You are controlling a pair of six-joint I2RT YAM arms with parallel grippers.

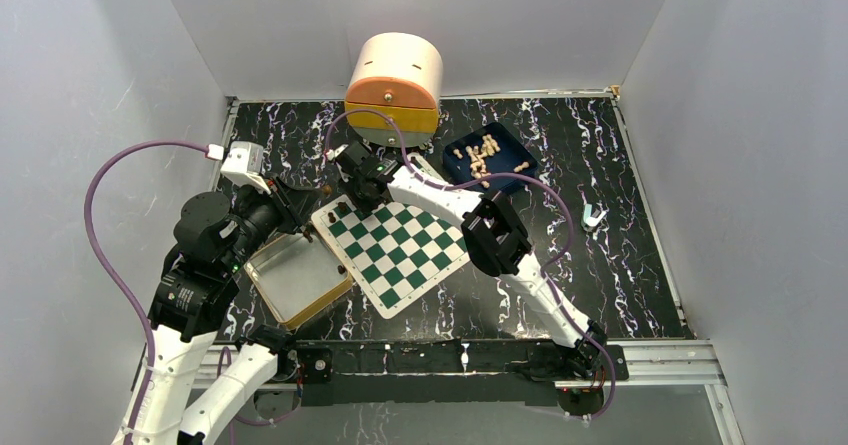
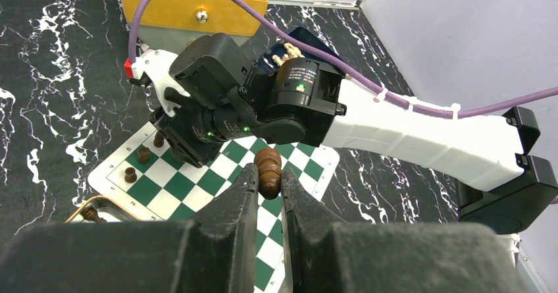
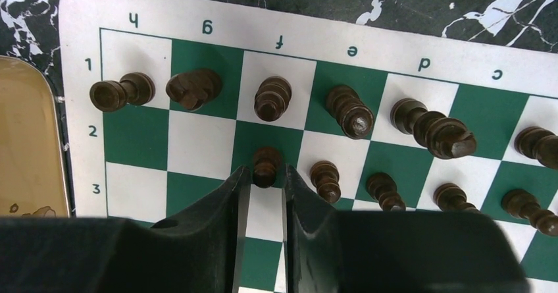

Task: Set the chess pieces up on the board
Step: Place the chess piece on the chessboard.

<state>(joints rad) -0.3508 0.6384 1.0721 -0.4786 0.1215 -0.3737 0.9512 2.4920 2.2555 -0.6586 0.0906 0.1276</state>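
Observation:
The green-and-white board [image 1: 410,265] lies mid-table, with several dark brown chess pieces [image 3: 349,110] standing along its far-left rows. My right gripper [image 3: 264,174] hangs low over that corner. Its fingers stand slightly open on either side of a dark pawn [image 3: 266,163], which is upright on a green square in the second row. My left gripper [image 2: 268,178] is raised above the board's left side, beside the right arm, and is shut on another dark pawn [image 2: 268,168]. In the top view both grippers [image 1: 345,180] crowd the board's far-left corner.
A tan-rimmed tray [image 1: 295,280] sits against the board's left edge. At the back right, a blue tray [image 1: 513,143] holds several pale pieces. An orange and beige drawer box [image 1: 393,80] stands at the back, and a small white object [image 1: 592,217] lies at the right.

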